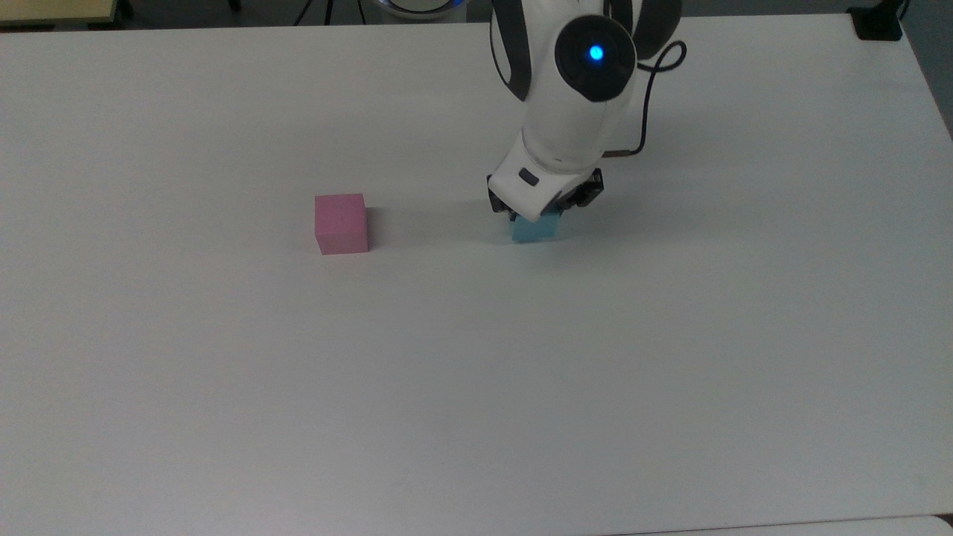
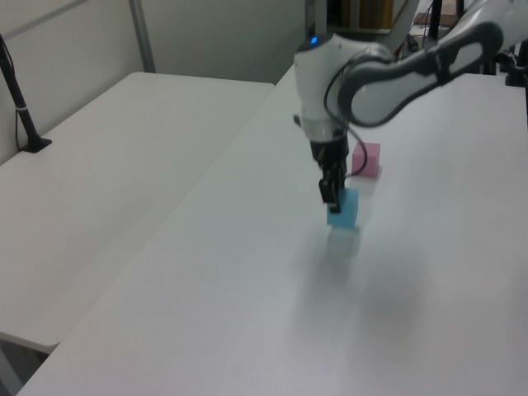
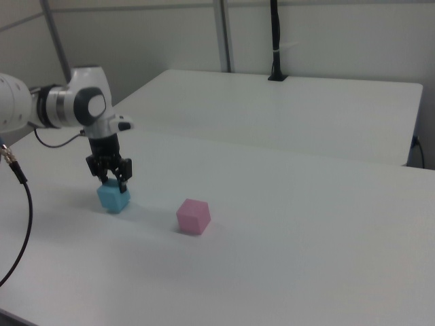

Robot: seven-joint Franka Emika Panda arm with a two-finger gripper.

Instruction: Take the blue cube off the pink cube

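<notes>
On the white table [image 1: 476,372], toward the top view's left of centre: pink cube [image 1: 341,223], alone, flat on the surface, nothing on top of it. Well apart from it, toward the top view's right: blue cube [image 1: 536,231], low at the table, partly covered from above by the gripper [image 1: 545,212]. Clamped on the blue cube's upper part, one dark finger on either side, wrist pointing straight down. Cannot tell whether the cube's underside touches the table or hangs just clear of it; a soft shadow right beneath and beside it. Off the pink cube, at any rate, with bare table between the two. Seen in the left view: blue cube [image 2: 344,210] nearer the camera than the pink cube [image 2: 366,159], gripper [image 2: 330,198] coming down onto it from a white arm that bends in from the left view's upper right. Seen in the right view: blue cube [image 3: 113,197] to the right view's left of the pink cube [image 3: 193,216], both upright and square to the surface, gripper [image 3: 109,175] straddling the blue one's top. Blue light glowing on the arm's round joint cap [image 1: 595,53]. Black cable [image 1: 648,112] looping from the wrist back along the arm. Beside the work table, a second white table [image 2: 124,165], with a black post [image 2: 21,107] standing at its far edge.
</notes>
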